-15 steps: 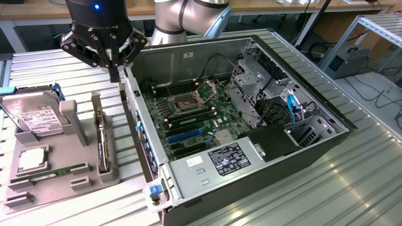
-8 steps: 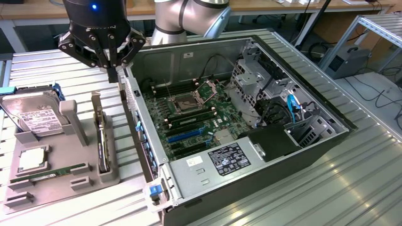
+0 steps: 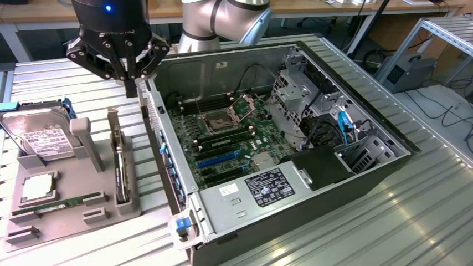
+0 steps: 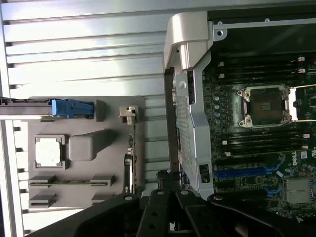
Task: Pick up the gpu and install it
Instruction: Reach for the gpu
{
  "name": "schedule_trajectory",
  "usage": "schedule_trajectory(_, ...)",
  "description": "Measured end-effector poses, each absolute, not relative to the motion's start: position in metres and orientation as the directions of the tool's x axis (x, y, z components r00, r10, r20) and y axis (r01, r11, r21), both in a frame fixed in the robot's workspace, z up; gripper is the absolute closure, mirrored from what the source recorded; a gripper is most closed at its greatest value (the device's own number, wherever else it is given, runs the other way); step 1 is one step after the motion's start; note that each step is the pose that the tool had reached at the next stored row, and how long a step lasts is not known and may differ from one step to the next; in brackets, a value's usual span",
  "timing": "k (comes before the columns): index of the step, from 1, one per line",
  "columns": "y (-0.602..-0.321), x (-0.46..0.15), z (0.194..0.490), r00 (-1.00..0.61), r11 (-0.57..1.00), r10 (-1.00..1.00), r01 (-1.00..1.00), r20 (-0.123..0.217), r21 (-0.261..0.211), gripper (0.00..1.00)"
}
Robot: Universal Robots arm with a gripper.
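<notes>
Approach step, pre-pick: hovers at upper left of ext. view w/ jaws shut & empty, close by PC case wall's far corner.

Holds nothing; leaves gpu untouched, standing on edge in slot of gray fixture, left-centre of ext. view, just beside case wall, below & apart from jaws. Runs long axis up-down the frame, roughly parallel to that wall, silver bracket at upper end, thin edge up. Prob. calls for jaws opened, shifted over card, lined up across thin edge, lowered w/o clipping hard drive or wall. Install not begun; blue slot on mobo bare.
</notes>
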State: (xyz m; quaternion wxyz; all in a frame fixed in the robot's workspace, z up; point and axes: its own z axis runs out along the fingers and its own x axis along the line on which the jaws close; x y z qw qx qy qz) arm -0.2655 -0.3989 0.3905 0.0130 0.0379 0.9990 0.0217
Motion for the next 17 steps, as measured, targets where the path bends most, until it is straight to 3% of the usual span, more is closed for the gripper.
schedule_trajectory(17, -0.3989, -0.2733, 0.3904, -0.997, 0.996, 0.076, 0.075, -0.024, 0.044, 0.89)
